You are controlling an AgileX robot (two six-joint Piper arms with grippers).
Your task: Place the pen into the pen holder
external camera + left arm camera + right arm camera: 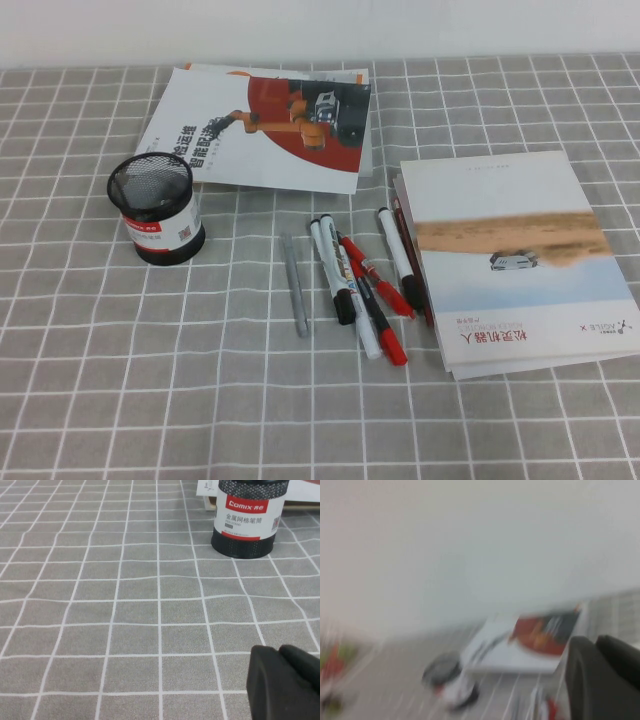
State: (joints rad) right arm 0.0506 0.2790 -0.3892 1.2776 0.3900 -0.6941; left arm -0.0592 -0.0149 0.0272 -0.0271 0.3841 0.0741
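Note:
Several white-barrelled markers with black caps lie in a loose bunch at the table's middle; one marker (331, 268) is on the bunch's left and another (398, 253) lies against the book. The black mesh pen holder (155, 207) stands upright at the left and is empty. It also shows in the left wrist view (245, 520) and, blurred, in the right wrist view (449, 680). Neither arm shows in the high view. My left gripper (280, 652) is shut and empty, low over bare cloth short of the holder. My right gripper (595, 642) is shut and empty, raised and facing the wall.
Two red pens (378, 280) cross the markers and a slim grey pen (296, 285) lies to their left. A stack of books (515, 260) lies at the right and a brochure (265, 125) at the back. A grey checked cloth (150, 380) covers the table.

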